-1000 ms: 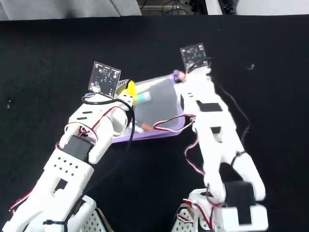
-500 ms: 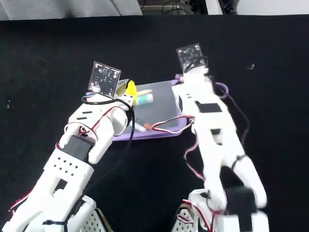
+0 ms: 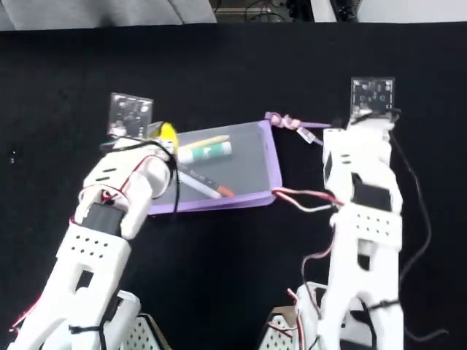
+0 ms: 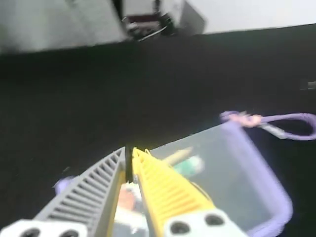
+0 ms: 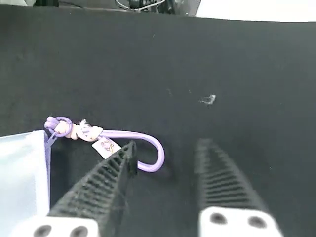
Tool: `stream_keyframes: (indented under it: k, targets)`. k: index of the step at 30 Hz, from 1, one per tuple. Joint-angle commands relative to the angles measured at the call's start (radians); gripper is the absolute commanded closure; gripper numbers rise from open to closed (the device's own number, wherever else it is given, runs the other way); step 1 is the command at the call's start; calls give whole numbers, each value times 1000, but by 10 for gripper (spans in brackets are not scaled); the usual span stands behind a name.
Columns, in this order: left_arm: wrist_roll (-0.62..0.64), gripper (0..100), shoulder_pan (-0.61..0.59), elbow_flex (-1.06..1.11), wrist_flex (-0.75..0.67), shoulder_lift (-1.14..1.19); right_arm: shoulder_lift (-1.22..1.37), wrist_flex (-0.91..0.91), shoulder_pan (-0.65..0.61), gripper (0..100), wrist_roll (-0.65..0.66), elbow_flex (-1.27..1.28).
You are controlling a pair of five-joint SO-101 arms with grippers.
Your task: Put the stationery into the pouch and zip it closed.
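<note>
**Asker:** Where was the pouch, and what was in it?

**Describer:** The lavender pouch (image 3: pixel 248 169) lay flat near the middle of the black worktop (image 3: pixel 73 65), a little toward the far edge. Four pieces of stationery showed through its clear face: a yellow pencil (image 3: pixel 210 140), a green-and-white glue stick (image 3: pixel 206 152), a white pen and a pen (image 3: pixel 206 185) with an orange end. All four looked to be inside.

**Asker:** What were the two arms doing?

**Describer:** The left gripper (image 3: pixel 164 135) sat at the pouch's left end, its yellow and white jaws clenched together. They were not pinching the pouch's edge. The right gripper (image 5: pixel 167 148) stood released, jaws apart and holding nothing, over the worktop just to the right of the pouch. The zip's purple strap (image 5: pixel 161 153) lay on the worktop beside one of its jaws. The strap ran from a small pink charm (image 3: pixel 283 120) at the pouch's far right corner.

**Asker:** Which step was that?

**Describer:** Probably the zipping. The filling looked done, and the pull sat at the right end of the zip line. Whether the zip was fully shut could not be seen.

**Asker:** And the next move?

**Describer:** If a gap remained, the right gripper would need to close on the thin strap and draw it along while the left end was held steady. If the zip was shut, both arms could simply withdraw.
</note>
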Motion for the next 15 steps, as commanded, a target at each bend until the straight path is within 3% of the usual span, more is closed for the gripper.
stream_keyframes:
  k: [1, 15]
  targets:
    - [-2, 972, -76, 31, -12, -35, -165, 3, 21, 982, 2, 48]
    - [-9, 972, -110, 562, 18, -779, -693, 233, 57, 966, 2, 200]
